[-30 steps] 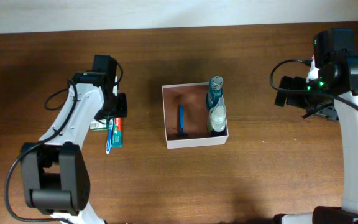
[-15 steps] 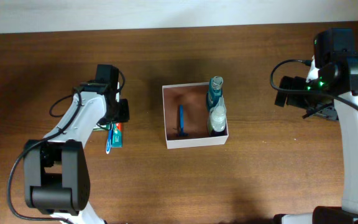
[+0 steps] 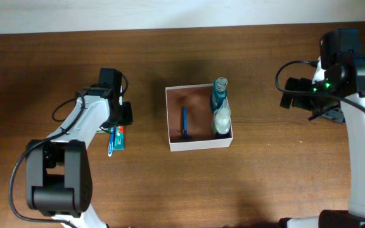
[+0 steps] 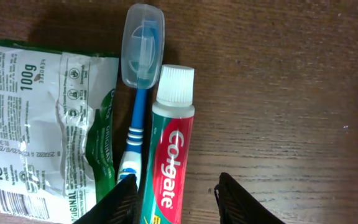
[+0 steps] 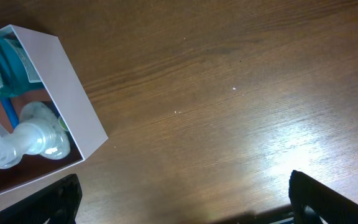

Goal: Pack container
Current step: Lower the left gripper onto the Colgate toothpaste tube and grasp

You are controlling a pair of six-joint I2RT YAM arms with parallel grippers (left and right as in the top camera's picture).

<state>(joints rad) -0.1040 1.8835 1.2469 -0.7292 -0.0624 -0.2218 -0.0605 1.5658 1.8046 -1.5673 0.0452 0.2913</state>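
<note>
Our left gripper has settled over the toothpaste, jaws partly open astride it, not yet gripping. Right gripper hangs wide, empty. Container sits mid-table, well apart; the grab looks next.

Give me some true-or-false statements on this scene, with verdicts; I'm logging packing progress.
1. The toothpaste lies inside the container. False: it lies on the table, outside it.
2. A blue razor lies in the container. True.
3. The left gripper is open, one finger on each side of the toothpaste. True.
4. The right gripper holds a bottle. False: it is open and empty; the teal bottle and clear bottle stand in the container.
5. The toothbrush lies between the toothpaste and a green packet. True.
</note>
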